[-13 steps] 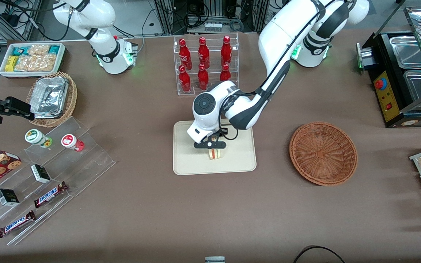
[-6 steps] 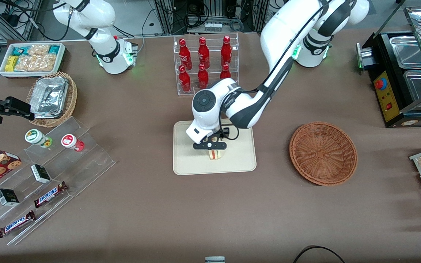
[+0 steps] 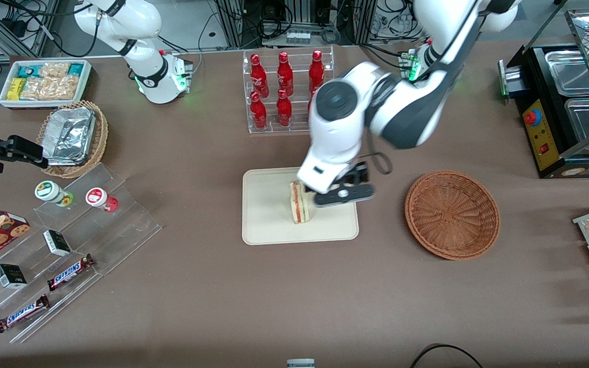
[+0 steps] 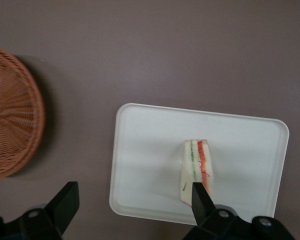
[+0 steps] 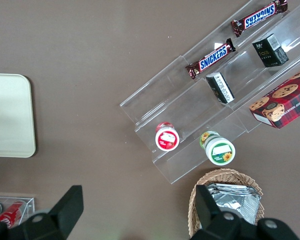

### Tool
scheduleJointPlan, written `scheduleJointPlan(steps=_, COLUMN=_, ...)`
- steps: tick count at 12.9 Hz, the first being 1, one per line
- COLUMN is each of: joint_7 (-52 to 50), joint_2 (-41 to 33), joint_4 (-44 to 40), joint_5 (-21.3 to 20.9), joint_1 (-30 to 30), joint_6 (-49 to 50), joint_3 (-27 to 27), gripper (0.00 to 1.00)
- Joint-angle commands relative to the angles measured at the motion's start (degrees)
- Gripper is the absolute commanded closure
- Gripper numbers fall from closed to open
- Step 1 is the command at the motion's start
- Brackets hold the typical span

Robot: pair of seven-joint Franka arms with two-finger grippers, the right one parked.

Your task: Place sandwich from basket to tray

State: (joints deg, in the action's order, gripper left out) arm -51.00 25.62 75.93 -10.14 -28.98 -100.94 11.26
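Observation:
The sandwich (image 3: 298, 202) stands on its edge on the cream tray (image 3: 269, 221), its red and pale filling layers facing up. My gripper (image 3: 343, 193) hangs open above the tray's edge nearest the basket, raised clear of the sandwich, with nothing between its fingers. The wrist view looks straight down on the sandwich (image 4: 197, 169) in the tray (image 4: 150, 150), with one fingertip (image 4: 200, 197) just over the sandwich's end and the gripper (image 4: 132, 202) wide apart. The reddish-brown basket (image 3: 452, 213) lies empty toward the working arm's end, also seen as basket (image 4: 12, 125).
A clear rack of red bottles (image 3: 287, 89) stands farther from the front camera than the tray. Toward the parked arm's end are acrylic steps with snacks (image 3: 64, 245), a tan basket of foil trays (image 3: 72, 138) and a white bin (image 3: 44, 82). A black warmer (image 3: 565, 102) stands at the working arm's end.
The gripper has let go of the sandwich, risen and shifted toward the basket. The sandwich stays standing on the tray, now fully uncovered.

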Motion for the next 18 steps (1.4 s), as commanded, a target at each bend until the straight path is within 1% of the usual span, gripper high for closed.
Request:
scheduleJointPlan(steps=1, joint_7=-0.24, joint_2=-6.36, joint_4=1.85, joint_5=-0.05, joint_1=3.91, joint_6=5.47, joint_3=0.25, gripper=0.01)
scheduleJointPlan(steps=3, joint_7=-0.07, joint_2=-9.35, joint_4=1.94, joint_5=-0.05, joint_1=6.29, joint_6=9.60, joint_3=0.16, gripper=0.00)
scheduleJointPlan(steps=5, joint_7=0.55, joint_2=-12.16, joint_4=2.46, joint_5=0.91, joint_1=10.68, joint_6=12.07, joint_3=0.25, gripper=0.01)
scheduleJointPlan(steps=7, joint_7=9.55, joint_2=-14.63, joint_4=2.73, joint_5=3.27, joint_1=15.24, joint_6=16.10, joint_3=0.25, gripper=0.00)
scheduleJointPlan(steps=8, joint_7=12.21, joint_2=-15.94, joint_4=2.82, joint_5=4.68, joint_1=17.27, joint_6=16.99, joint_3=0.25, gripper=0.00)
scheduleJointPlan(steps=9, joint_7=13.63, joint_2=-17.00, joint_4=3.17, joint_5=5.04, joint_1=19.12, joint_6=17.79, joint_3=0.25, gripper=0.00)
scheduleJointPlan(steps=12, joint_7=22.14, joint_2=-19.38, joint_4=3.35, joint_5=5.05, joint_1=24.57, joint_6=21.39, joint_3=0.25, gripper=0.00)
scheduleJointPlan(steps=13, joint_7=24.61, joint_2=-20.69, joint_4=3.43, joint_5=5.66, joint_1=25.80, joint_6=22.01, joint_3=0.25, gripper=0.00)
scheduleJointPlan(steps=14, joint_7=26.98, joint_2=-21.66, joint_4=3.61, joint_5=7.40, joint_1=27.38, joint_6=22.80, joint_3=0.16, gripper=0.00)
scheduleJointPlan(steps=18, joint_7=34.02, joint_2=-25.53, joint_4=5.19, joint_5=9.43, joint_1=30.56, joint_6=24.47, joint_3=0.16, gripper=0.00)
